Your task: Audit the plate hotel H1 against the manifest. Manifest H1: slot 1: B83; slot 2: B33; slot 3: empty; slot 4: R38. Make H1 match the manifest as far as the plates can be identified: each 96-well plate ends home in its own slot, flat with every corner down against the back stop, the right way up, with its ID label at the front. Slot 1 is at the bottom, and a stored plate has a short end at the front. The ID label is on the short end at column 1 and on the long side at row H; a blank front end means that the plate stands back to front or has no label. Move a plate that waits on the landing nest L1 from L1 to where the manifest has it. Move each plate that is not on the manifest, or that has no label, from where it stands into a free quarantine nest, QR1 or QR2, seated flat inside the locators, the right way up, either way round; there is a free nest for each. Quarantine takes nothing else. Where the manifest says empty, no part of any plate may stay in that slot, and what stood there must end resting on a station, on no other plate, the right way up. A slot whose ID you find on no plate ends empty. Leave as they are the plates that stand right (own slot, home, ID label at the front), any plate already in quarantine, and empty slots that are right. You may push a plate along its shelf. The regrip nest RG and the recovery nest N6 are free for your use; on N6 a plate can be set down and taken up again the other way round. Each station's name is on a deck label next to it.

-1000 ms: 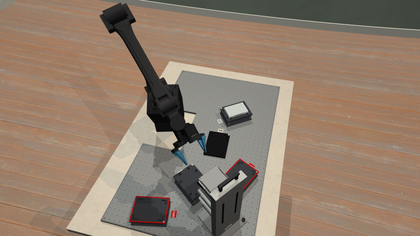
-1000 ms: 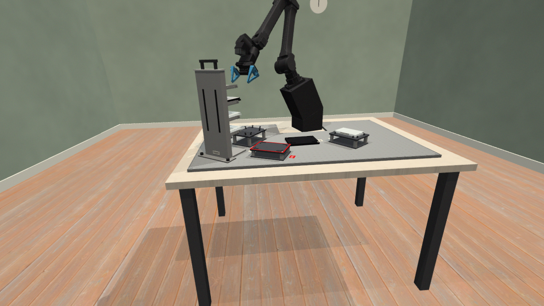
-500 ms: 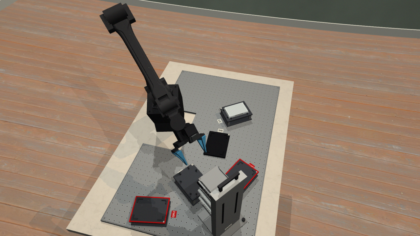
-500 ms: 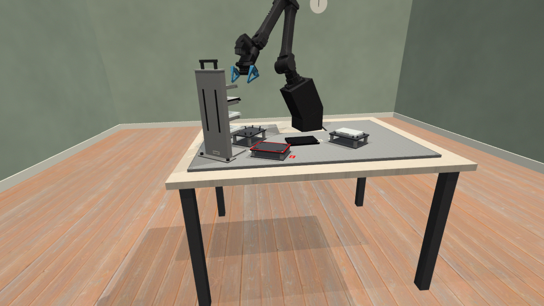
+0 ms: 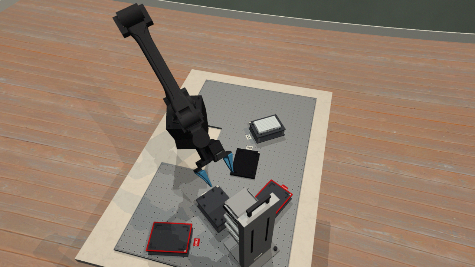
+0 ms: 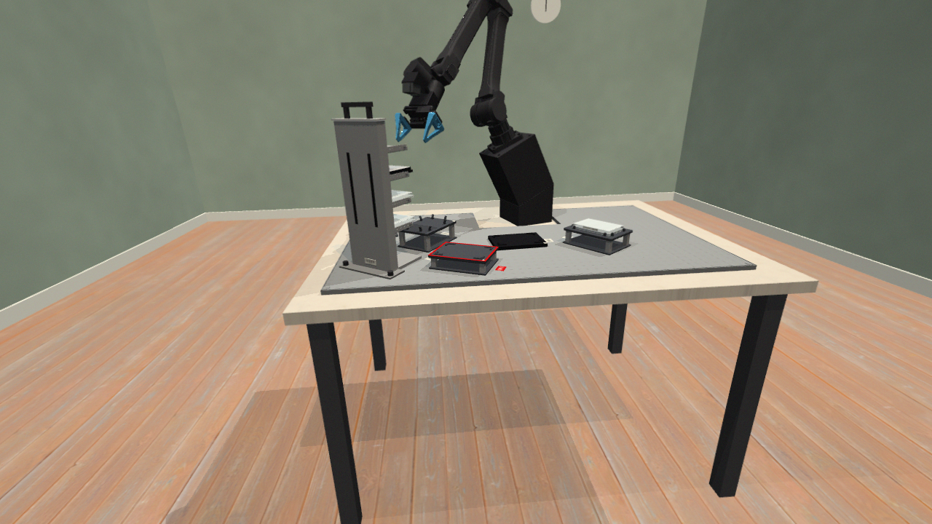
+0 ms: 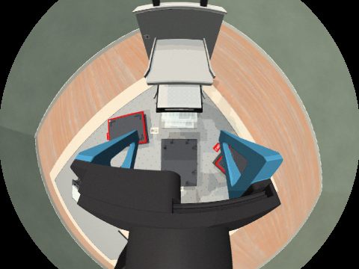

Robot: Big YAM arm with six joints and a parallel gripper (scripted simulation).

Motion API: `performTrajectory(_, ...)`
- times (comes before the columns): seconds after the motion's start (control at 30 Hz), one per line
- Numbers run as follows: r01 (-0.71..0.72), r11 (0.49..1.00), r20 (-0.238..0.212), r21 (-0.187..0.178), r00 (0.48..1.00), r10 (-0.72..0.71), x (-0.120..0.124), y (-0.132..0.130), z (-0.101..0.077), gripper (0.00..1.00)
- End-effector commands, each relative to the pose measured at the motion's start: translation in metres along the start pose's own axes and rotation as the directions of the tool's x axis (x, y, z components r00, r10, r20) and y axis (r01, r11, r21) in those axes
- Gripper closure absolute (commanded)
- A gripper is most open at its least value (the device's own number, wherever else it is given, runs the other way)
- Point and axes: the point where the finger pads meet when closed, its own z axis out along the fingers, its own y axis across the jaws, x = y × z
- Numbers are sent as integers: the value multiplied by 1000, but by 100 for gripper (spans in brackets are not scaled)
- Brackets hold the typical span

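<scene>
The plate hotel H1 (image 5: 255,228) (image 6: 361,188) (image 7: 179,10) stands at the near corner of the deck, with its shelves (image 5: 237,202) facing my arm. Plates show on its lower shelves (image 6: 402,195) (image 7: 179,97), but I cannot read any label. A white 96-well plate (image 5: 266,124) (image 6: 598,225) lies flat on the landing nest L1. My gripper (image 5: 215,170) (image 6: 416,126) (image 7: 179,134) is open and empty. It hangs in front of the hotel at about the height of its top, above the regrip nest RG (image 5: 212,202) (image 6: 427,229).
The flat black recovery nest N6 (image 5: 245,162) (image 6: 516,240) lies between RG and L1. The red-edged quarantine nests QR1 (image 5: 275,194) (image 6: 462,254) (image 7: 127,127) and QR2 (image 5: 169,237) hold no plate. The hotel's handle (image 5: 257,204) rises above its top.
</scene>
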Motion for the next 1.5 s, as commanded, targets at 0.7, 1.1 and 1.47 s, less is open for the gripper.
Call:
performTrajectory(0.7,5,1000,28,15,1000,-6,16,-5,-18,0)
performTrajectory(1.1,6,1000,27,15,1000,-6,29,-5,-6,0)
performTrajectory(1.47,6,1000,26,15,1000,-6,40,-5,5,0)
